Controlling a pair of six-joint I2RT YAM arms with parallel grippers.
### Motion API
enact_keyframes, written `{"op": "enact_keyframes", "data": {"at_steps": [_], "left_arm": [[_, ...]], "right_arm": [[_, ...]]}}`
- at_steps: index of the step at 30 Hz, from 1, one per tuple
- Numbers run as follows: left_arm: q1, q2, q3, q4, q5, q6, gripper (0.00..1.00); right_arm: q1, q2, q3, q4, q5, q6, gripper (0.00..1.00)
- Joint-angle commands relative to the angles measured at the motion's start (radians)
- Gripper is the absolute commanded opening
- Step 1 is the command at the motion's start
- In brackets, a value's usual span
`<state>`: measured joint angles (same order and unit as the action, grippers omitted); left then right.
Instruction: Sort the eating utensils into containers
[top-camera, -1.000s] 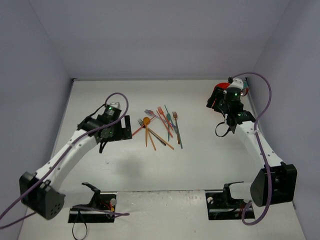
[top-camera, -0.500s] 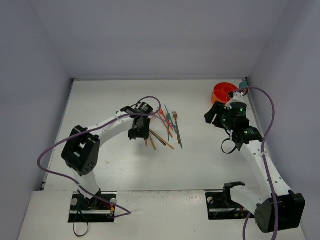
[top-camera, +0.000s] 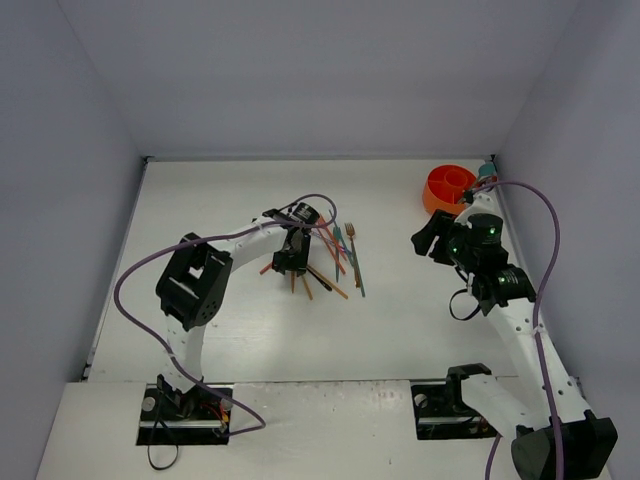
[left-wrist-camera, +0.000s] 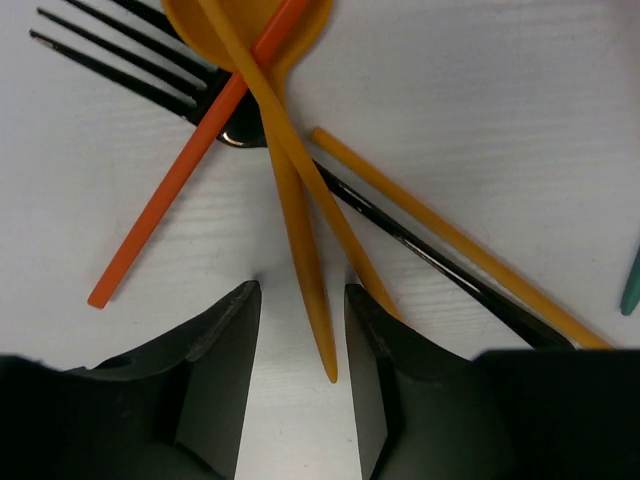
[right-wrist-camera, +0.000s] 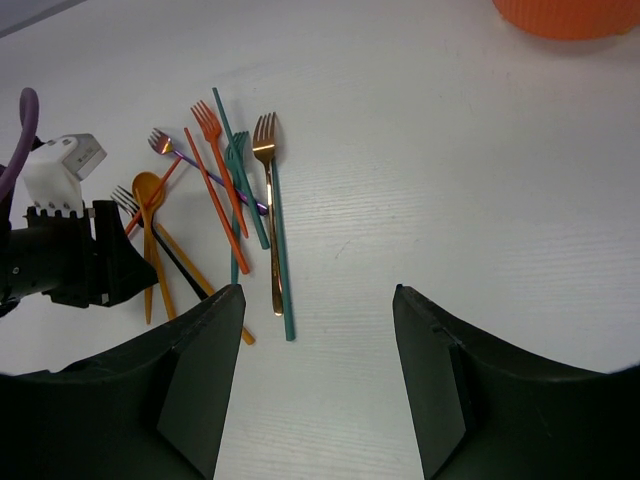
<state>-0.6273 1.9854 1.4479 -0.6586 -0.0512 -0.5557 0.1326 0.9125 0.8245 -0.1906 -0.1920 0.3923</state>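
The white worktop (top-camera: 400, 320) carries a loose heap of utensils (top-camera: 325, 255), and everything here is placed from that heap.

At the heap's near left edge sits the left gripper (left-wrist-camera: 300, 300), lowered close to the surface. Its jaws are parted by a narrow gap and clamp nothing. The pointed handle end of an orange spoon (left-wrist-camera: 300, 240) lies in that gap, touching neither finger as far as the wrist view shows. The right-hand finger hangs over the lower end of a black fork (left-wrist-camera: 420, 248) and a yellow-orange stick (left-wrist-camera: 450, 232). A red-orange stick (left-wrist-camera: 170, 195) crosses the spoon's bowl and slants away to the left of the jaws.

Well to the right of the heap, level with it, hangs the right gripper (right-wrist-camera: 318, 300), above bare worktop. Its jaws are spread wide and empty.

Further into the heap, past the spoon, a copper fork (right-wrist-camera: 270, 210), a teal fork (right-wrist-camera: 236, 200), an orange fork (right-wrist-camera: 222, 170) and a small purple fork (right-wrist-camera: 160, 142) lie fanned and overlapping, tines toward the far side.

Beyond the heap, far right and well apart from it, stands the round orange holder (top-camera: 432, 197), divided inside.
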Motion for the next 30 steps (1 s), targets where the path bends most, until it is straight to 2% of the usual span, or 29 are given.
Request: {"op": "enact_keyframes", "data": {"at_steps": [1, 6, 12, 15, 30], "left_arm": [[-0.003, 0.014, 0.054, 0.015, -0.009, 0.023, 0.34], [0.001, 0.044, 0.060, 0.014, -0.015, 0.026, 0.27], [0.004, 0.045, 0.065, 0.010, -0.010, 0.042, 0.06], [0.005, 0.015, 0.081, 0.002, 0.006, 0.052, 0.01], [0.001, -0.146, 0.154, -0.033, 0.185, 0.032, 0.00]], "right_arm": [[0.003, -0.028, -0.001, 0.007, -0.002, -0.012, 0.59], [0.003, -0.037, 0.001, -0.005, 0.003, -0.021, 0.59], [0.002, -0.047, -0.004, -0.012, 0.007, -0.029, 0.59], [0.003, -0.051, -0.005, -0.011, 0.009, -0.033, 0.59], [0.002, -0.070, -0.014, -0.013, 0.003, -0.037, 0.59]]}}
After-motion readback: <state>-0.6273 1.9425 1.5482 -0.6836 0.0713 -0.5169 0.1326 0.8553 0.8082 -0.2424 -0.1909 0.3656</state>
